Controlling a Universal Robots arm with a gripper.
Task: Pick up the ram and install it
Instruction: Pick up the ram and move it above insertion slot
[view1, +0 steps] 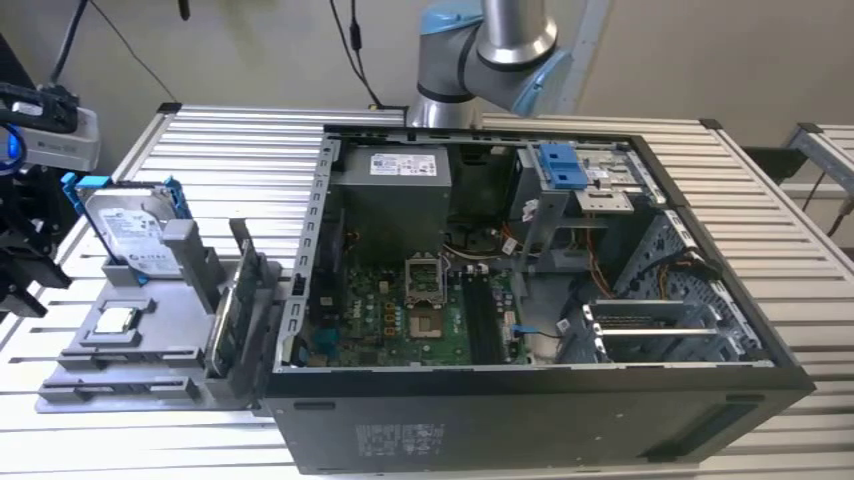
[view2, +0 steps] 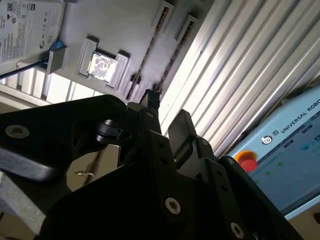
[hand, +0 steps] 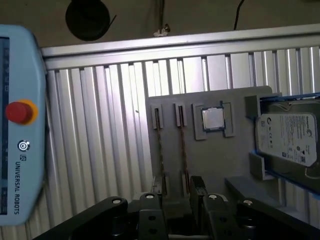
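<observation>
Hand (hand: 173, 194) with fingers (hand: 197, 187) spread and empty, above gray holder (hand: 220, 160), ram (hand: 182, 145) on edge in its slot, untouched

The exterior view looks down at a slant from high above the bench (view1: 240, 140). It faces the open computer case (view1: 534, 420) at mid distance, with the grey holder (view1: 120, 370) at the exterior view's left and the arm (view1: 487, 50) at the far side.

The first wrist view looks past the gripper (hand: 176, 192) squarely down on that holder (hand: 225, 155) from well above. The second wrist view looks past the gripper (view2: 165, 112) from another side, tilted and nearer.

Both wrist views share the holder, its hard drive (hand: 287, 137), the processor chip (hand: 213, 119), the ribbed bench and the pendant (hand: 20, 125).
</observation>
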